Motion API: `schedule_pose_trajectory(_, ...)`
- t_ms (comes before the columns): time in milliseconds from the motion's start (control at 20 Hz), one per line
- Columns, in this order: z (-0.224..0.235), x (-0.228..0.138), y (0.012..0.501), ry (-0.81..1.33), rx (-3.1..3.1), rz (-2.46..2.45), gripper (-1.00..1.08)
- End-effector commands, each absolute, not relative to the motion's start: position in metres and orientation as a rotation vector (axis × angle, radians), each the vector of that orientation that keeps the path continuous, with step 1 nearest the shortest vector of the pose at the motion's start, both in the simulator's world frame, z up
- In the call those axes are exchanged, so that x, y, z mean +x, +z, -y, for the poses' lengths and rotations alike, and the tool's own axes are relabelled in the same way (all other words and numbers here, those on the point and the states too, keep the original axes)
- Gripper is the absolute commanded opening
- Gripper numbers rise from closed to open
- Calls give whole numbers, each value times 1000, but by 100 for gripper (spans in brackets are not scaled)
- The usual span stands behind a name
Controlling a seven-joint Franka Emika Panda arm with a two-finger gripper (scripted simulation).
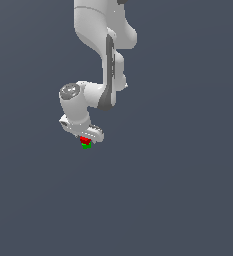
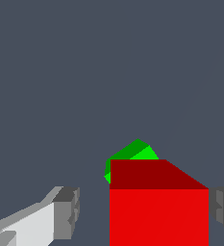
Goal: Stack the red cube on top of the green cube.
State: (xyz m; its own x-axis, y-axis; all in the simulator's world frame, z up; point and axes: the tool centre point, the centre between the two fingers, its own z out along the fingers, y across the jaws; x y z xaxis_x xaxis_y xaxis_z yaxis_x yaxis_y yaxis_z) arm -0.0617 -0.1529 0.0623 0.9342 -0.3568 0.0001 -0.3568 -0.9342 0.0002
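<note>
Hovering with the white two-fingered gripper [image 2: 141,211] spread around the small bright red cube [image 2: 159,211], one finger apart from it, sitting mostly over the small bright green cube [image 2: 132,153], seemingly releasing, next calling for lifting straight up without nudging the stack.

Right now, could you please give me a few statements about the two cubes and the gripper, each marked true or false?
1. The red cube sits between the gripper's fingers. True.
2. The green cube shows fully in the wrist view. False: the red cube hides most of it.
3. In the exterior view, the red cube is just above the green cube. True.
4. The two cubes lie far apart. False: they appear close together under the gripper.
5. Both fingers press on the red cube. False: in the wrist view, a gap shows between one finger and the cube.
</note>
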Motion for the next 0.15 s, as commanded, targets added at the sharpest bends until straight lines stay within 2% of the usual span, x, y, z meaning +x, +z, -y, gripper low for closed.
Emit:
schedule_pose_trajectory(0,153,-62,62,0,3089,569,100)
schedule_pose_trajectory(100,153,-62,62,0,3089,569,100)
